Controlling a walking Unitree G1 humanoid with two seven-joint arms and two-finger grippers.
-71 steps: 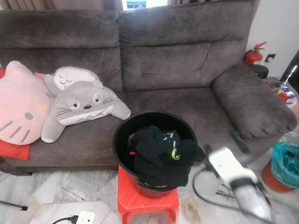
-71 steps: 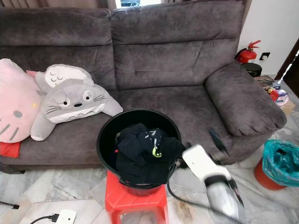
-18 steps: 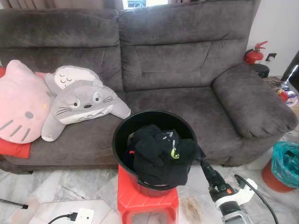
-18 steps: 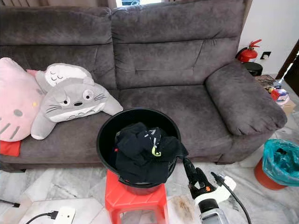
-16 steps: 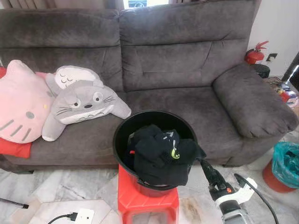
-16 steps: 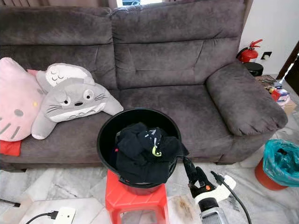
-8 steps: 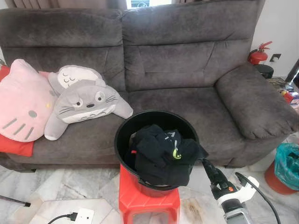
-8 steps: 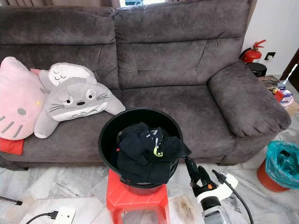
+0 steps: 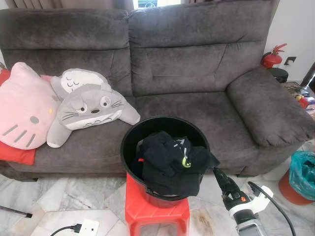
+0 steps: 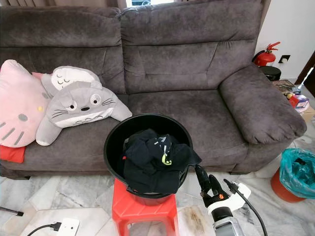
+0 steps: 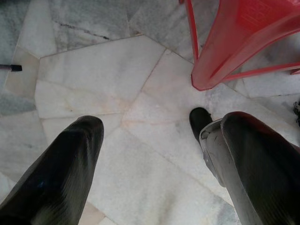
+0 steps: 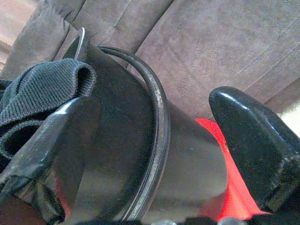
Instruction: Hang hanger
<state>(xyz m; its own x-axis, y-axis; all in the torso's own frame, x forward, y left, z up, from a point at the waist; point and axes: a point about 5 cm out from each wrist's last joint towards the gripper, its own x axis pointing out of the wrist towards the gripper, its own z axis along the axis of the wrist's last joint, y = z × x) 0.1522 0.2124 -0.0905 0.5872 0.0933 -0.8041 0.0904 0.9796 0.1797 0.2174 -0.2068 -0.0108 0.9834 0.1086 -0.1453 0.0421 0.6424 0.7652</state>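
Hanger whereabouts cannot be told for certain: a thin curved wire (image 12: 80, 37) at the lip of the black bucket (image 9: 129, 135) may be its hook or just the pail's handle. From the left, the left gripper (image 11: 159, 136) hangs idle over the marble floor (image 11: 93, 75) with its fingers spread apart. A pink cushion (image 9: 22, 115) and a grey plush (image 9: 86, 108) lie on the sofa (image 9: 197, 69). In front of it, the bucket sits on a red stool (image 9: 157, 216), heaped with black clothes (image 9: 167, 160). The right gripper (image 9: 219, 177), blurred beside the bucket a few seconds ago, has settled. For the last second it has held its tips at the bucket's right rim, fingers parted with the rim between them, so the reach into the pile looks about to begin. Farther right are a teal bag (image 9: 302, 167) and a red fire extinguisher (image 9: 270, 58). A small green mark (image 9: 185, 161) on the clothes is too small to read.
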